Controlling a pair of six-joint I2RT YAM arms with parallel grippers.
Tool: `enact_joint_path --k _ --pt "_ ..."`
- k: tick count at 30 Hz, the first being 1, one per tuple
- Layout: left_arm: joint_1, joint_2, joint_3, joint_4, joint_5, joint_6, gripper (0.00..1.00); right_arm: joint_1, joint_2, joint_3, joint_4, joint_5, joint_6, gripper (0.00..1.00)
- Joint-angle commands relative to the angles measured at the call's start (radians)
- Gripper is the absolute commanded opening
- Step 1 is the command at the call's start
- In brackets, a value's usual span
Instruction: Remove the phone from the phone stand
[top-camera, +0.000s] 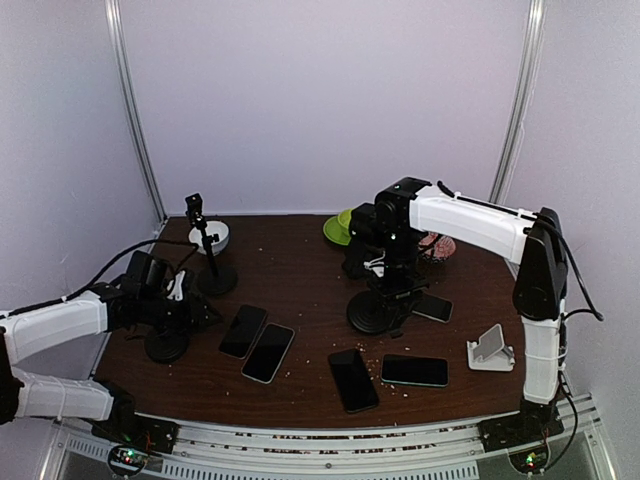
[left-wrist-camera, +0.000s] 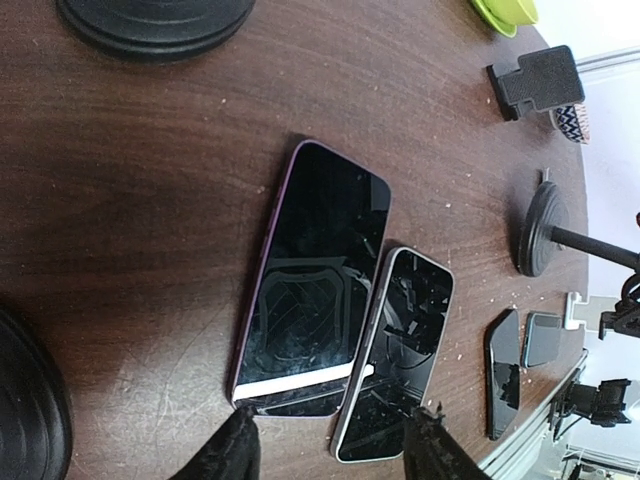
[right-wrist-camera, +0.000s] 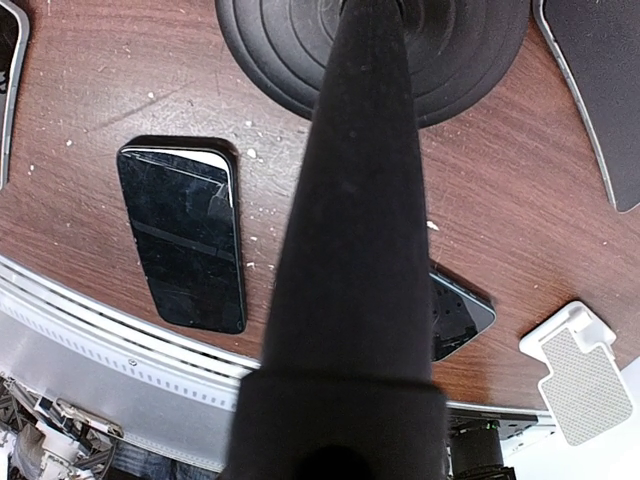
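Note:
My right gripper (top-camera: 385, 272) sits on top of a black phone stand with a pole (right-wrist-camera: 350, 250) and a round base (top-camera: 372, 314). In the right wrist view the pole fills the middle and hides my fingers and the stand's top. I see no phone held in any stand. My left gripper (left-wrist-camera: 330, 455) is open and empty, low over the table by a purple-edged phone (left-wrist-camera: 315, 275) and a silver-edged phone (left-wrist-camera: 395, 365) lying flat side by side. In the top view the left gripper (top-camera: 195, 310) is left of these two phones.
More phones lie flat (top-camera: 353, 379), (top-camera: 414, 370), (top-camera: 432, 307). A white stand (top-camera: 490, 350) sits at the right, empty. A second black pole stand (top-camera: 213, 272) and a round black base (top-camera: 165, 345) are near the left arm. A green bowl (top-camera: 340, 228) and a white bowl (top-camera: 210, 235) stand at the back.

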Motion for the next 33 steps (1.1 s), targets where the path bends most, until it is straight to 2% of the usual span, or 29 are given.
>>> enact_joint_path --k 1,10,15,20,25,28,29,30,33 --pt "0.007 -0.033 0.039 -0.020 -0.024 0.044 0.51 0.006 -0.001 0.048 -0.007 0.043 0.014 0.21" --pt "0.007 0.006 0.106 -0.050 -0.020 0.085 0.50 0.005 0.021 0.118 -0.010 0.033 0.027 0.48" --pt "0.007 0.023 0.159 -0.078 -0.022 0.106 0.50 0.005 0.029 0.165 -0.003 0.025 0.028 0.56" --pt "0.007 0.010 0.208 -0.090 -0.019 0.140 0.49 -0.007 0.027 0.311 -0.001 0.054 0.035 0.62" --pt "0.007 -0.032 0.291 -0.127 -0.033 0.218 0.48 -0.023 -0.071 0.331 0.066 0.125 0.034 0.69" --pt "0.005 -0.066 0.352 -0.156 -0.052 0.280 0.48 -0.030 -0.166 0.303 0.141 0.185 0.028 0.76" --pt "0.006 -0.078 0.373 -0.170 -0.064 0.304 0.48 -0.035 -0.198 0.296 0.163 0.203 0.027 0.90" --pt "0.006 -0.093 0.399 -0.187 -0.082 0.339 0.48 -0.038 -0.226 0.288 0.184 0.222 0.026 0.94" --pt "0.005 -0.134 0.472 -0.227 -0.151 0.409 0.49 -0.050 -0.320 0.263 0.249 0.307 0.022 0.97"
